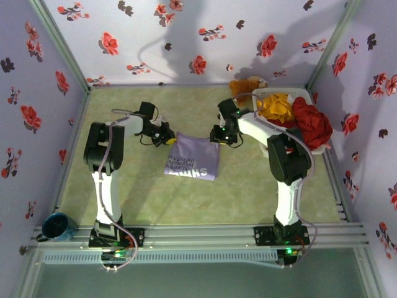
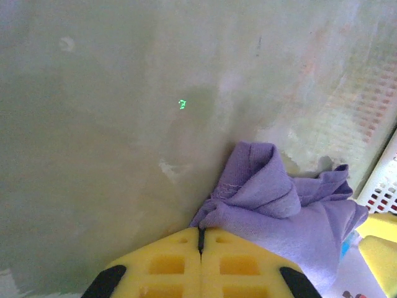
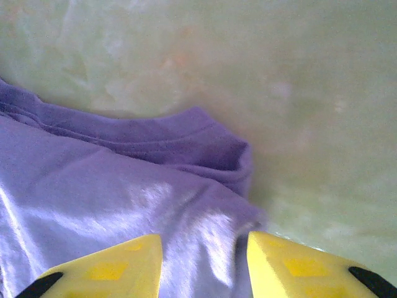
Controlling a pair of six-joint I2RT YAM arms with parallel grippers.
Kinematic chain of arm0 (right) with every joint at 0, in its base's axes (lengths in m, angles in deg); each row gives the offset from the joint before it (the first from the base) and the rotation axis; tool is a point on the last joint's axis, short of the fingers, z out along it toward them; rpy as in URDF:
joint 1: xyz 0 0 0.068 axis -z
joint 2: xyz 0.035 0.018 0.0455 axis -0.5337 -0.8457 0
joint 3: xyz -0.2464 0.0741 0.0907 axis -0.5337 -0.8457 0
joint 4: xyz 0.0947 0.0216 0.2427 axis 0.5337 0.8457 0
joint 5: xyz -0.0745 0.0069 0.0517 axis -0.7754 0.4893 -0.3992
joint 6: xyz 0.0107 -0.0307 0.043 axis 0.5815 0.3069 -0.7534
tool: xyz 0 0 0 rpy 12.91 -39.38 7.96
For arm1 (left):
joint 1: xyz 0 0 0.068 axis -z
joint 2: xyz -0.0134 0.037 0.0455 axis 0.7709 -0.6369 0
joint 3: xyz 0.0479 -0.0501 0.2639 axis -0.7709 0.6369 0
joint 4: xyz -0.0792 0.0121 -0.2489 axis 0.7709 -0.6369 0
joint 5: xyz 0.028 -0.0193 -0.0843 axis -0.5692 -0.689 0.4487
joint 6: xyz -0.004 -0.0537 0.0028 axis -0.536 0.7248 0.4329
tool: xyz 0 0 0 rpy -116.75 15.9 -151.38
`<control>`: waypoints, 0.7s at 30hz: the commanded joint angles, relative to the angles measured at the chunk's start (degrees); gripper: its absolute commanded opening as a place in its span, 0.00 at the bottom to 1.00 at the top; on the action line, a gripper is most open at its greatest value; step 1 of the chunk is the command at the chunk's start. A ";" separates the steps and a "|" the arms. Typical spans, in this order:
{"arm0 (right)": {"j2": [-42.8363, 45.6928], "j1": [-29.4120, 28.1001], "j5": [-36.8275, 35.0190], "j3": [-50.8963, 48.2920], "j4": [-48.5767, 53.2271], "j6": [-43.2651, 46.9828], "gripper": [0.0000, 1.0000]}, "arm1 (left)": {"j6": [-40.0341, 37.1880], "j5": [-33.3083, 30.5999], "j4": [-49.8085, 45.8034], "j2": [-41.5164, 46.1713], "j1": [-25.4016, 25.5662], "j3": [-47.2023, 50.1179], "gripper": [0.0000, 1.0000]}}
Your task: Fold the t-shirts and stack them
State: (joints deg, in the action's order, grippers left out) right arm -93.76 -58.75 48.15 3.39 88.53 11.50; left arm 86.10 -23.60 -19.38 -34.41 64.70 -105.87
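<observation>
We saw the lavender t-shirt [image 1: 193,158] lying near the middle of the desk [image 1: 248,192], folded into a rough rectangle. Its white lettering ran along the edge toward 6 o'clock.

The left tool [image 1: 166,140] sat at the shirt's 10 o'clock corner. In the left wrist view that tool [image 2: 201,231] had its yellow fingers [image 2: 167,264] pressed together. A bunched fold of the lavender t-shirt [image 2: 279,211] rose from just past their tips toward 2 o'clock, so we read it as pinched on the cloth.

The right tool [image 1: 218,138] sat at the shirt's 1 o'clock corner. Seen from the right wrist, that tool [image 3: 205,239] had its two fingers standing apart, gripping nothing. The lavender t-shirt [image 3: 124,186] spread beneath and between them, its hemmed edge folded over toward 12 o'clock.

Toward 2 o'clock on the desk stood the white basket [image 1: 317,149]. The red t-shirt [image 1: 312,124] was heaped in its 4 o'clock part, and the orange-yellow t-shirt [image 1: 276,107] lay crumpled at its 10 o'clock part. The brown plush toy [image 1: 244,85] lay just beside the basket at 11 o'clock. A blue mug [image 1: 57,226] stood at 8 o'clock, well apart from the shirts.
</observation>
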 commanded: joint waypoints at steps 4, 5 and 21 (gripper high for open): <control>-0.42 0.49 -2.44 3.46 5.03 2.22 0.45 | -2.58 -7.14 -6.37 -1.23 0.37 0.19 0.00; -1.29 0.49 -1.44 4.02 4.89 2.57 0.45 | -2.53 -7.12 -6.37 -1.19 0.41 0.11 0.00; 2.00 -0.33 -0.99 3.48 4.07 5.83 0.00 | -5.09 -8.93 -8.27 -0.31 1.51 1.87 0.00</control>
State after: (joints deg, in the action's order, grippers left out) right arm -97.54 -58.27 48.83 7.94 92.13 16.00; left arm 83.59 -26.63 -20.96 -33.84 65.66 -106.49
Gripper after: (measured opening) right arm 0.058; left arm 0.055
